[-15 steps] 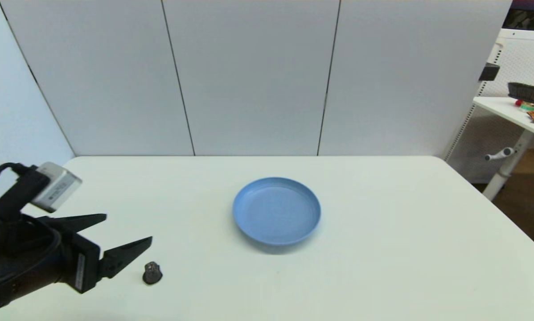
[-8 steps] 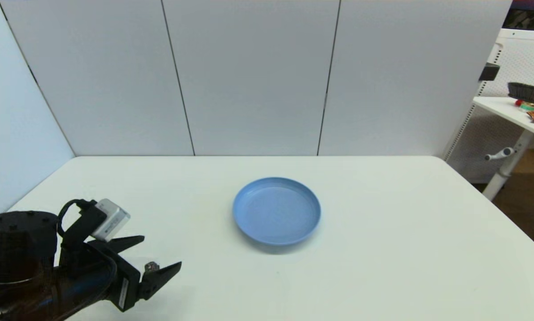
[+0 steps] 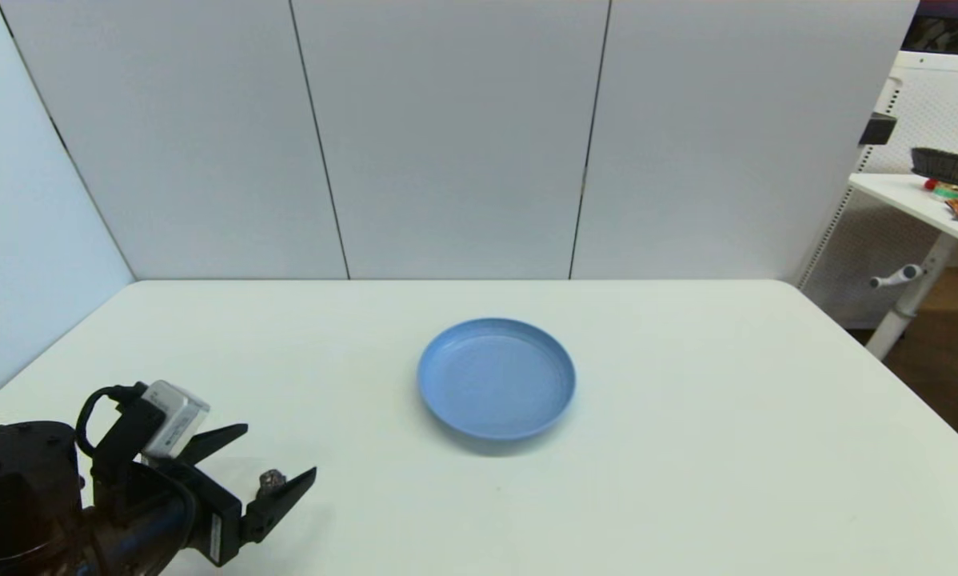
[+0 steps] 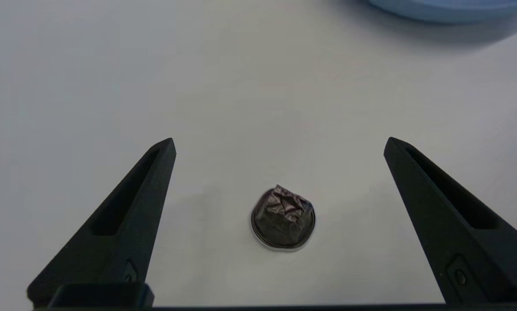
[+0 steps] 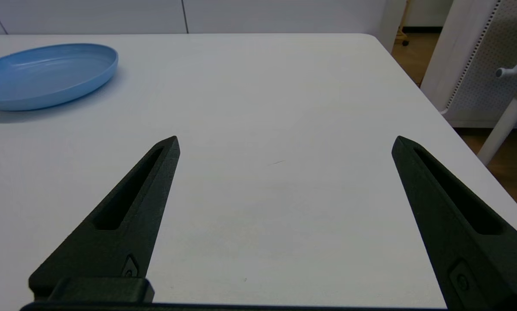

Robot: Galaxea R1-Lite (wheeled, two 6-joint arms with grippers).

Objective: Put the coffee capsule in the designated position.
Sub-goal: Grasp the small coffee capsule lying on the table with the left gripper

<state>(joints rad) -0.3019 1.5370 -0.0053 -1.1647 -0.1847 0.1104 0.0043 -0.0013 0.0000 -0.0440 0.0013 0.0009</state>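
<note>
The coffee capsule (image 3: 271, 480) (image 4: 283, 217), small, dark and crinkled on top, stands on the white table near its front left corner. My left gripper (image 3: 279, 454) (image 4: 280, 144) is open and low over the table, with one finger on each side of the capsule and a gap to both. The blue plate (image 3: 496, 378) lies in the middle of the table with nothing in it, to the right of and beyond the capsule. My right gripper (image 5: 284, 142) is open over bare table near the right edge and does not show in the head view.
Grey wall panels close off the table's far side and left side. A second white table (image 3: 919, 200) with a black brush and small items stands off to the right. The blue plate's edge (image 4: 448, 6) shows just beyond the left fingers.
My left gripper dropped toward the table and came forward around the capsule, which now stands between its open fingers. In the last half second it pulled back slightly. The capsule has not moved.
</note>
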